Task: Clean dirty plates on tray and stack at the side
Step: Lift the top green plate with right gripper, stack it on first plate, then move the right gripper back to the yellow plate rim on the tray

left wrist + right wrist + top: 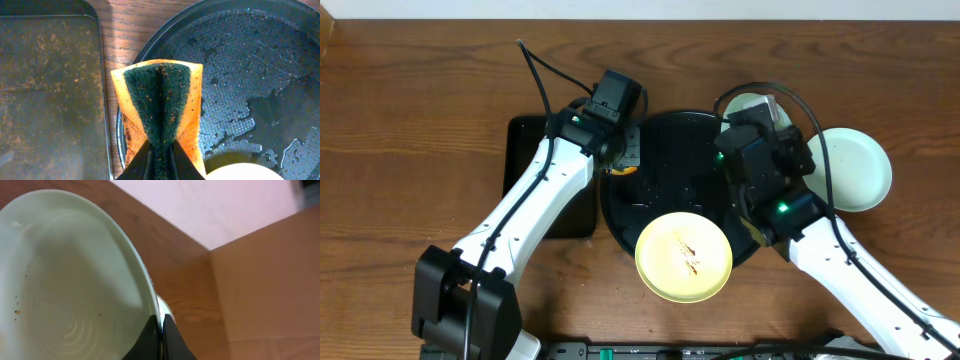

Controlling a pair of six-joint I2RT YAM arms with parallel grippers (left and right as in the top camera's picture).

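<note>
Far left is the small tray (525, 160), gritty and out of my way. My left fingers (149, 159) are clamped on a folded sponge (160, 100), green side out, hanging over the left rim of the tray (670, 150), which is wet and glossy. The yellow plate (683, 256) sits at the tray's front, poking past the rim. It has brown smears on it, so I'd say it's not wiped yet. My right fingers (159, 337) are pinched shut on the thin rim of a mint plate (75, 290) at the tray's back right, with a few specks on its face. The other mint plate (855, 170) lies flat on the counter (410, 90) just right of that arm. I'm guessing that's the stack spot.

Worries:
- I only have the mint plate by its edge. If I press the sponge on hard, it could twist or pop out.
- Both wrists are close together over the tray, so a sloppy reach could bump them.
- The yellow plate overhangs the rim and sits near my right forearm. A nudge could tip it off the wet tray.

Room-wise, the tray's middle is bare. There's open counter far left and behind the side plate. Between my arms it's tight.
</note>
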